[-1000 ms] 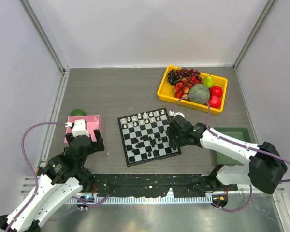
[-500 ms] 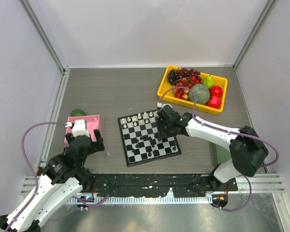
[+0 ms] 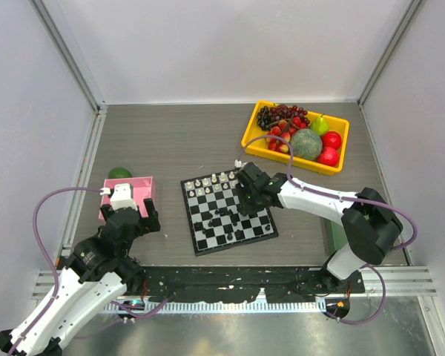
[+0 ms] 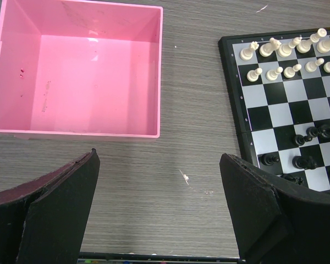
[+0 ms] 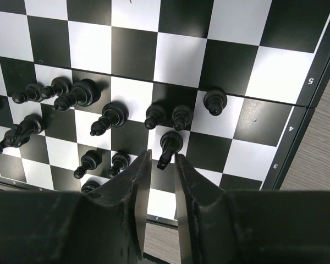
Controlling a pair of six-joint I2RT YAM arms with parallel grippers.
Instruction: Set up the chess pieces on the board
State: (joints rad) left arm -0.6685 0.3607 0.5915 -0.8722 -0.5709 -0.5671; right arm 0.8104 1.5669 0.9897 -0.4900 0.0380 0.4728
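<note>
The board lies mid-table, with white chess pieces in two rows along its far side and black ones clustered loosely in its near half. My right gripper hovers over the board's right part. In the right wrist view its jaws stand narrowly apart, straddling the top of one upright black piece, with slim gaps on both sides. My left gripper is wide open over bare table, between the pink tray and the board's left edge, holding nothing.
A yellow fruit bin sits beyond the board's far edge, offset to the right. A green tray lies at the right, partly under my right arm. A green fruit rests behind the pink tray.
My right gripper moved left from the board's right edge to above the black pieces, and its jaws narrowed around one piece. The left arm has not moved.
</note>
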